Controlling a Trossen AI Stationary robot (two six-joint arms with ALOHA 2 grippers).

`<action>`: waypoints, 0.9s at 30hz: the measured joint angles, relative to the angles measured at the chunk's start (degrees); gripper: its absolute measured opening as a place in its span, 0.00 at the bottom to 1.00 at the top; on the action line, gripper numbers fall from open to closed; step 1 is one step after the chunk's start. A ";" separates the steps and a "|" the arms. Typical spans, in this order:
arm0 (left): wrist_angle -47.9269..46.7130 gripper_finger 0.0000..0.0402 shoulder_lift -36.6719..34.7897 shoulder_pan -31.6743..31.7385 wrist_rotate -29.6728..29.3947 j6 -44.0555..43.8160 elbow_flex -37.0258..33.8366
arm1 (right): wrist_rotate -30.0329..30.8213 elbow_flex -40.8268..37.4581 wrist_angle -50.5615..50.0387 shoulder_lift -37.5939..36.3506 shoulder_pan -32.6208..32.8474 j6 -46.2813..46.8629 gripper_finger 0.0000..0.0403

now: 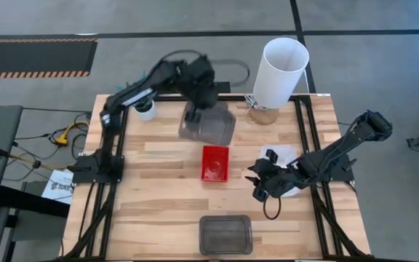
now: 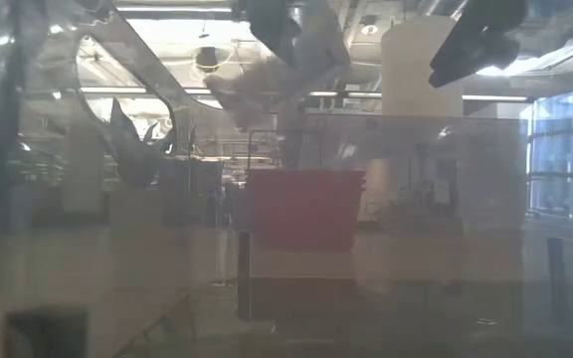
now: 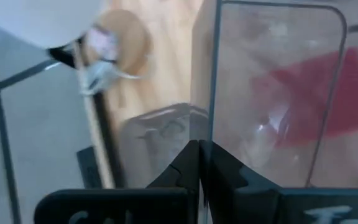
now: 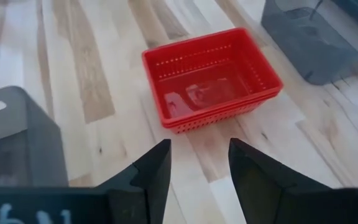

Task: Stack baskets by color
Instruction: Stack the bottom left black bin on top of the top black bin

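Left gripper [image 1: 195,110] pinched shut on the wall of a smoky grey translucent basket [image 1: 208,124] at the table's far side, probably for stacking. Right gripper [image 1: 259,180], fingers apart and empty, faces the red mesh-walled basket [image 1: 215,162] mid-table. Another grey basket [image 1: 225,234] sits at the near edge.

mesh basket [image 1: 215,162] mid-table, cylinder [image 1: 281,73] behind

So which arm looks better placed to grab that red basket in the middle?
The right one, probably. The right gripper is open, empty and pointed at the red basket nearby. The left gripper is shut on a clear basket over the grey one.
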 joint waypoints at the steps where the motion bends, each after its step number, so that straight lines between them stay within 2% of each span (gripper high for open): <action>1: 2.39 0.00 0.47 1.63 1.42 1.52 -1.05 | -0.04 0.00 -0.01 0.00 -0.47 0.00 0.44; 4: 5.36 0.00 0.88 6.89 2.89 7.72 -7.00 | -1.06 0.00 -1.07 -0.01 -1.93 0.03 0.44; 7: 5.10 0.00 2.50 11.16 2.98 9.07 -7.32 | -1.88 0.02 -2.66 0.02 -3.14 0.11 0.43; 10: 5.67 0.00 3.29 14.60 8.55 8.62 -7.41 | -2.11 0.02 -3.28 0.00 -4.21 0.02 0.42; 13: 7.91 0.00 3.39 15.94 11.68 8.55 -7.28 | -3.37 0.02 -3.91 0.00 -5.72 -0.47 0.42; 19: 8.64 0.00 3.65 16.41 11.35 10.75 -7.28 | -5.68 0.02 -4.11 0.00 -9.13 -3.33 0.42; 27: 10.03 0.00 4.60 17.41 12.45 9.08 -7.66 | -8.63 0.02 -3.83 0.00 -12.85 -6.31 0.42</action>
